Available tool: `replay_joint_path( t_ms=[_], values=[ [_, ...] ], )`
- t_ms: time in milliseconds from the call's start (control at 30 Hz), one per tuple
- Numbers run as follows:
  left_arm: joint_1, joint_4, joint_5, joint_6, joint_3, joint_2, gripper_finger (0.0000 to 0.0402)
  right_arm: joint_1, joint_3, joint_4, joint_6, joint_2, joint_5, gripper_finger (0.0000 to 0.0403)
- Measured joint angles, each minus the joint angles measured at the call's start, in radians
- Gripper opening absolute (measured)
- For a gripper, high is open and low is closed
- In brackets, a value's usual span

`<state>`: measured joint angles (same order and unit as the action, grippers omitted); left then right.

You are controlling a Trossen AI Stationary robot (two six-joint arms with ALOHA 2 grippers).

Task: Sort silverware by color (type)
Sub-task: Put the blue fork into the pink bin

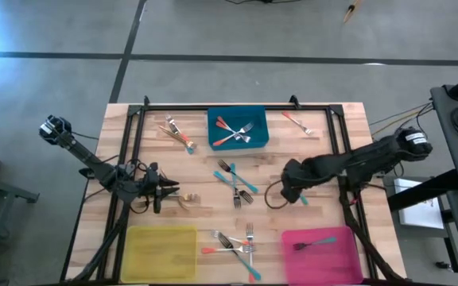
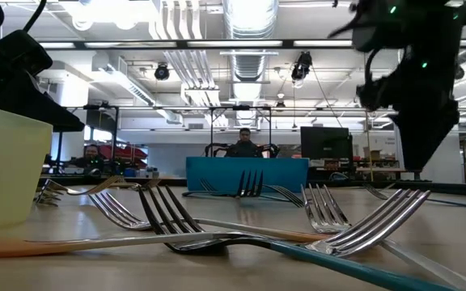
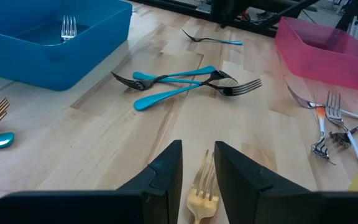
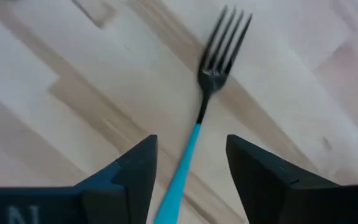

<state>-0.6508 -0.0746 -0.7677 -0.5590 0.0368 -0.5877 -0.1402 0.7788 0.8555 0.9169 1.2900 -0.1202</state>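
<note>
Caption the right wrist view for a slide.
Right end effector, open, straddles the teal-handled fork lying on the wooden table.

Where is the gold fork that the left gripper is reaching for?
In the high view, the gold fork lies on the table's left half, just ahead of the left gripper and above the yellow bin; the gripper's slightly open fingers point toward it.

The wooden table carries three flat bins. The blue bin sits at 12 o'clock from the table's middle, the yellow bin at about 7 o'clock and the pink bin at about 5 o'clock. A black frame runs along the far edge of the table. In the low view, two persons sit in the room behind, near a dark monitor.
</note>
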Motion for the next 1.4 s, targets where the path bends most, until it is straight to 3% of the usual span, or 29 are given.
replay_joint_path(
  t_ms=[167,500,833,1000,1233,1400],
  values=[
    [0.000,0.000,0.000,0.000,0.000,0.000,0.0077,0.057,0.000,-0.002,-0.028,0.104,0.118,0.0188],
    [0.000,0.000,0.000,0.000,0.000,-0.001,0.0077,0.089,0.004,-0.012,-0.122,0.283,0.137,0.0156],
    [0.000,0.000,0.000,0.000,0.000,-0.001,0.0077,0.089,0.003,-0.043,-0.177,0.343,0.169,0.0019],
    [0.000,0.000,0.000,0.000,0.000,-0.001,0.0077,0.089,0.002,-0.035,-0.158,0.275,0.174,0.0012],
    [0.000,0.000,0.000,0.000,0.000,-0.001,0.0077,0.056,0.036,-0.017,-0.090,0.028,0.155,0.0010],
    [0.000,0.000,0.000,0.000,0.000,-0.001,0.0077,-0.043,0.063,-0.055,-0.046,-0.135,0.113,0.0009]
  ],
)
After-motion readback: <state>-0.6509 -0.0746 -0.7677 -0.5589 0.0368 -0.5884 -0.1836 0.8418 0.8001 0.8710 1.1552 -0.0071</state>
